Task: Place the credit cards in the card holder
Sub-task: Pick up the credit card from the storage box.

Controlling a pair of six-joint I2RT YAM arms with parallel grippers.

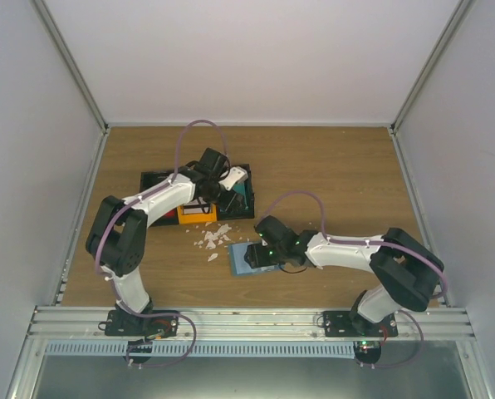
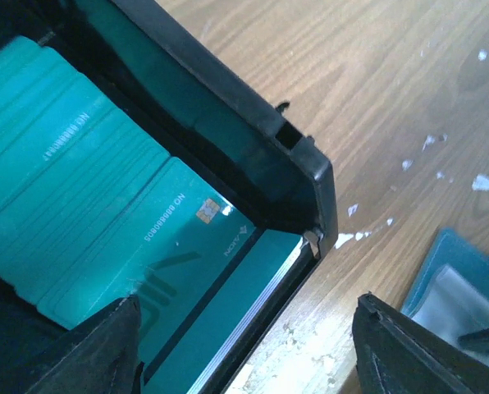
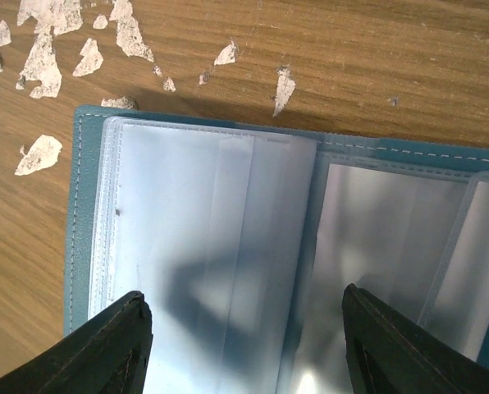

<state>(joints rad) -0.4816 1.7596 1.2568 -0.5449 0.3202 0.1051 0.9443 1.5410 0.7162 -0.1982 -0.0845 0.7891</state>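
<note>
The card holder (image 1: 244,259) lies open on the table, dusty-blue with clear, pale inner pockets (image 3: 212,246) that look empty. Its corner shows in the left wrist view (image 2: 462,283). My right gripper (image 1: 261,253) (image 3: 244,345) is open and empty, low over the left pocket. My left gripper (image 1: 229,193) (image 2: 244,345) is open and empty over the corner of a black bin (image 2: 310,164). The bin holds a stack of teal chip cards (image 2: 146,246) with printed numbers. A white thing (image 1: 236,176) sits by this gripper; I cannot tell if it is a credit card.
A row of black and orange bins (image 1: 196,213) stands at the back left under the left arm. Small white scraps (image 1: 212,239) (image 3: 39,49) (image 2: 484,180) lie on the wood between the bins and the card holder. Grey walls enclose the table.
</note>
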